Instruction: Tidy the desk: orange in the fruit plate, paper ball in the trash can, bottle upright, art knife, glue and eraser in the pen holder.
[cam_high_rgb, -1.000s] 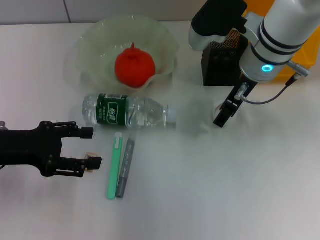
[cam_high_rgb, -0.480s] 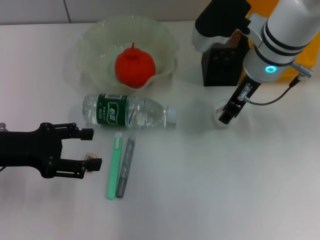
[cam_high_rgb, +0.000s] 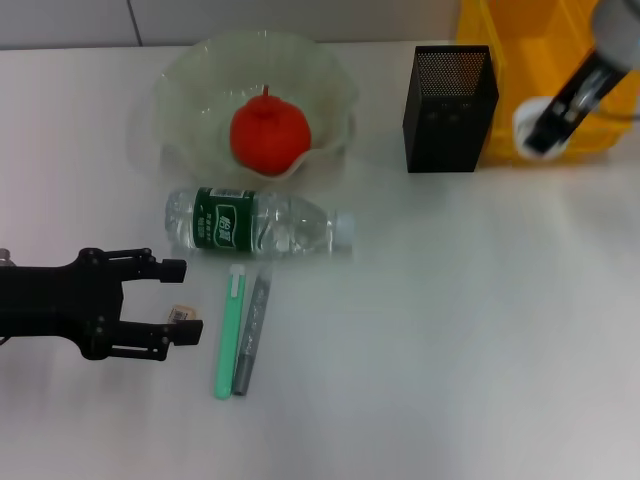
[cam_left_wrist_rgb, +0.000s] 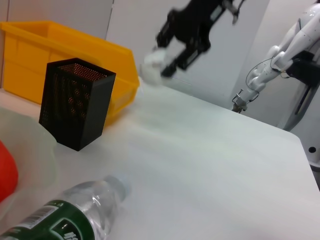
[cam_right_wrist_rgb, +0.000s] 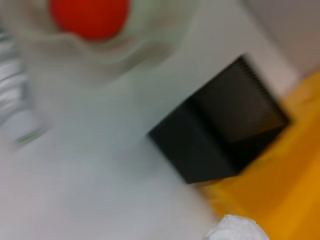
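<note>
Your left gripper (cam_high_rgb: 178, 297) sits spread wide at the desk's (cam_high_rgb: 450, 330) near left, the eraser (cam_high_rgb: 184, 316) (barcode sticker unreadable) at its near fingertip. The bottle (cam_high_rgb: 255, 222) lies flat, its green label's white print illegible. Far right, your right gripper (cam_high_rgb: 541, 125) pinches the paper ball (cam_high_rgb: 529, 117) beside the trash can (cam_high_rgb: 540, 60).

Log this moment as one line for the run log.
right claw: holding paper ball at trash can | left claw: open by eraser | orange: in fruit plate | bottle: lying
</note>
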